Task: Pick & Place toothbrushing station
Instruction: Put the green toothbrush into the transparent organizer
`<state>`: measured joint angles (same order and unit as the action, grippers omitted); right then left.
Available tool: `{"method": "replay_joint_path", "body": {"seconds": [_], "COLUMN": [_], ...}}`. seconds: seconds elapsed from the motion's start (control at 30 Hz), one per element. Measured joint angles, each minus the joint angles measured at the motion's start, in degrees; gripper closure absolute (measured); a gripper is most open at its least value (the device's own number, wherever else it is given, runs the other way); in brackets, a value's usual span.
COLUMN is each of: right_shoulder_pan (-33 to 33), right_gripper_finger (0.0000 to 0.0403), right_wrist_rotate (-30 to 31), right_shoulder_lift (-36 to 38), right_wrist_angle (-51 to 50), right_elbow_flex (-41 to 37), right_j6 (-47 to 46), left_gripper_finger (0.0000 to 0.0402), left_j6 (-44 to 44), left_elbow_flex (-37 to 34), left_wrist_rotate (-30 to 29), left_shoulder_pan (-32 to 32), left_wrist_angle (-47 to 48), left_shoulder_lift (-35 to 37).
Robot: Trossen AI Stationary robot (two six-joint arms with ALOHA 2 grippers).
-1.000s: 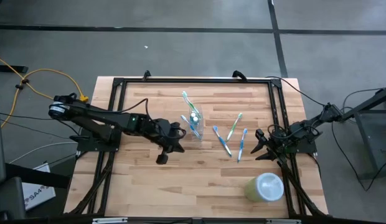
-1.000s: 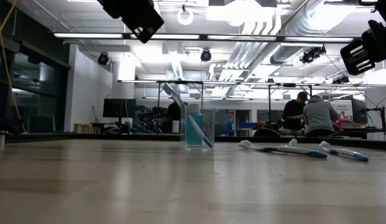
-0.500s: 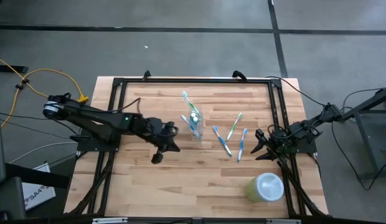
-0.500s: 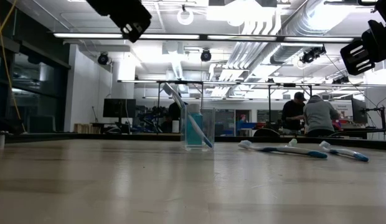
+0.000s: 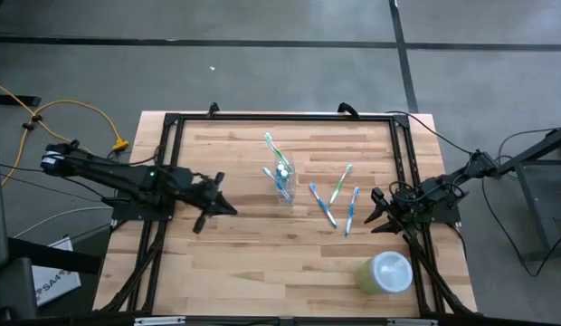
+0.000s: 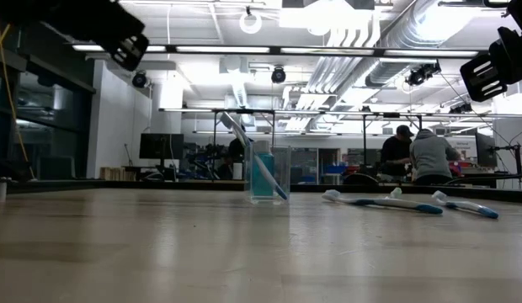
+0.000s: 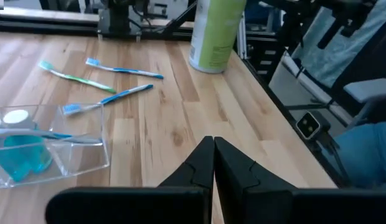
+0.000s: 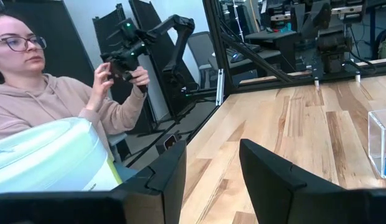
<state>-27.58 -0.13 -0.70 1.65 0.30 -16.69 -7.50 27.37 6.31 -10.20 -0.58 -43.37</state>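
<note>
Clear cup (image 5: 281, 181): overhead shows three toothbrushes (image 5: 336, 188) beside; left hand (image 5: 228, 209) pressed together, right hand (image 5: 375, 214) spread.

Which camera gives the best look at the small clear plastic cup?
The low view: the small clear plastic cup stands side-on, unobstructed, brush leaning out. The high view shows it small from above, the left wrist view close but cropped, the right wrist view only an edge.

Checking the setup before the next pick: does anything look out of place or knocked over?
Nothing is spilled or toppled. The small clear plastic cup stands upright holding a brush, but three thin blue and green toothbrushes lie loose on the wooden table beside it.
</note>
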Motion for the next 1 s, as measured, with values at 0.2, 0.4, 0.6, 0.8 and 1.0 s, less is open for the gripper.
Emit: {"method": "replay_joint_path", "body": {"seconds": [0.2,0.4,0.6,0.8,1.0], "right_shoulder_pan": [0.0,0.0,0.0,0.0,0.0], "right_gripper_finger": [0.0261,0.0261,0.0261,0.0261,0.0261], "right_wrist_rotate": [0.0,0.0,0.0,0.0,0.0], "right_shoulder_lift": [0.0,0.0,0.0,0.0,0.0], "right_wrist_angle": [0.0,-0.1,-0.1,-0.1,-0.1], "right_elbow_flex": [0.0,0.0,0.0,0.0,0.0], "right_j6": [0.0,0.0,0.0,0.0,0.0], "left_gripper_finger": [0.0396,0.0396,0.0396,0.0396,0.0396], "left_j6": [0.9,0.3,0.3,0.2,0.2], "left_elbow_flex": [-6.8,-15.2,-20.2,-23.2,-25.3], "left_wrist_rotate": [0.0,0.0,0.0,0.2,0.2], "left_shoulder_pan": [0.0,-0.1,-0.1,-0.1,-0.1], "left_wrist_angle": [-1.7,-8.5,-10.9,-11.1,-11.1], "left_shoulder_lift": [9.2,17.3,22.1,27.3,31.5]}}
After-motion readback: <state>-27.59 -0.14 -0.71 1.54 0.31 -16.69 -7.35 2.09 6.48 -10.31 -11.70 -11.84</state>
